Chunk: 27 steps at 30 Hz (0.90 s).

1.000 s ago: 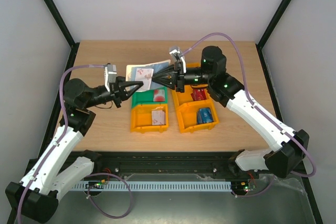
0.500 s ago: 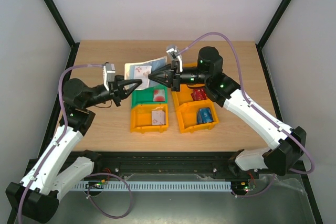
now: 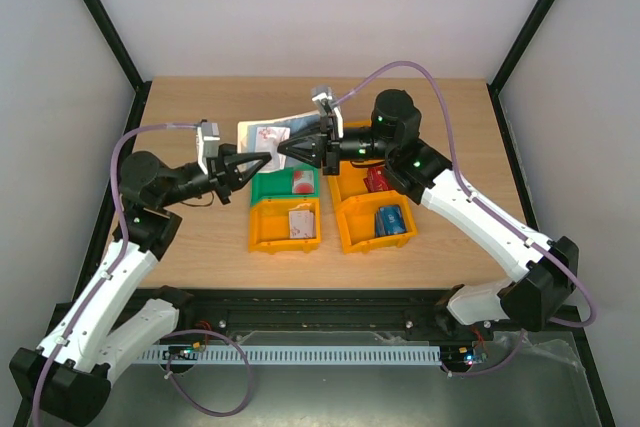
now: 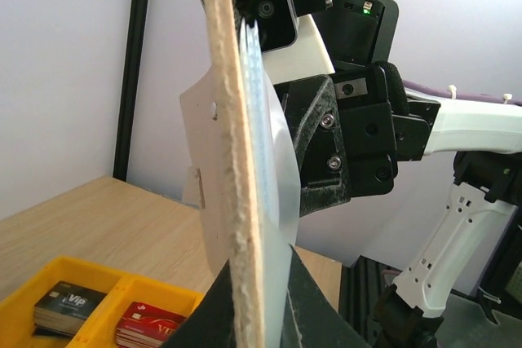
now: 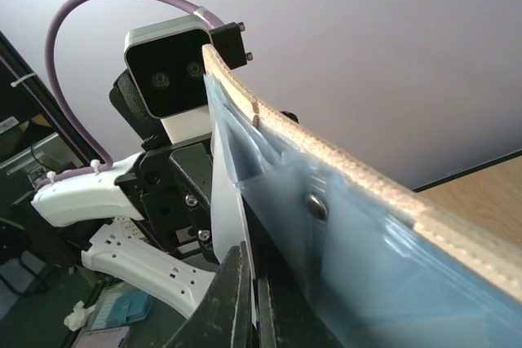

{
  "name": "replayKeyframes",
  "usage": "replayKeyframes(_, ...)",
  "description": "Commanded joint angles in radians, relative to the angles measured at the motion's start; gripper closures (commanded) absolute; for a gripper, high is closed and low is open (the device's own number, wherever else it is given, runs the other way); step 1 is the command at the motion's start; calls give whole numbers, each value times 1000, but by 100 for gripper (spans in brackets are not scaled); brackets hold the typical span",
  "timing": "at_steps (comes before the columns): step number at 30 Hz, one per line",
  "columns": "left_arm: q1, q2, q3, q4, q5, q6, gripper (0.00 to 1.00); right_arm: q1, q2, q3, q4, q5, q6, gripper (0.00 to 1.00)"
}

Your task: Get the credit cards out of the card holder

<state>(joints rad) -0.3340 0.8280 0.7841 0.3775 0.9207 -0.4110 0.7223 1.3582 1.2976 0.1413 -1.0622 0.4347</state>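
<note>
Where the left fingers [image 4: 314, 315] come together, you have them clamped tight on one edge of the card holder [image 4: 232, 160], which is held up off the desk [image 3: 200, 107] between the two arms; its tan border shows edge-on to the left wrist camera. From the opposite side your right fingers [image 5: 231, 299] are pinched almost closed on a thin white sheet [image 5: 227, 209] lying against the holder's pale blue face. You cannot tell whether that sheet is a card or a leaf of the holder itself. Seen from above, a pink-spotted card [image 3: 272, 133] shows in the holder just beyond both sets of fingers. Beneath the fingers, down on the desk, sits a green bin [image 3: 275, 190] with a white-pink card [image 3: 303, 182] in it. Touching it on the side nearer the arm bases is an orange bin [image 3: 258, 237] holding a few pale cards [image 3: 300, 222]. Under the right arm a second orange bin [image 3: 350, 232] has a red card [image 3: 380, 179] and a blue card [image 3: 392, 220] in separate compartments, with a black card [image 4: 65, 307] in the compartment beside the red.
</note>
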Motion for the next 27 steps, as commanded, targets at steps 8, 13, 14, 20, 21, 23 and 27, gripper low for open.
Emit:
replayKeyframes(8, 5, -11, -3, 9, -14, 11, 77, -37, -39, 46, -138, -44, -112, 98)
replayKeyframes(13, 19, -16, -2, 6, -17, 11, 77, -57, -44, 73, -248, -54, -170, 98)
replayKeyframes(14, 22, -16, -2, 5, -16, 11, 77, -61, -42, 81, -271, -56, -182, 98)
replayKeyframes(20, 23, -18, -3, -8, -14, 14, 89, -87, -44, 102, -325, -67, -213, 98)
replayKeyframes(21, 24, -20, -3, -10, -14, 16, 92, -91, -46, 103, -325, -69, -213, 98)
replayKeyframes(23, 23, -20, -5, -14, -13, 17, 95, -96, -47, 103, -328, -68, -214, 98)
replayKeyframes(27, 25, -21, -6, -15, -12, 17, 98, -110, -49, 107, -358, -60, -229, 98)
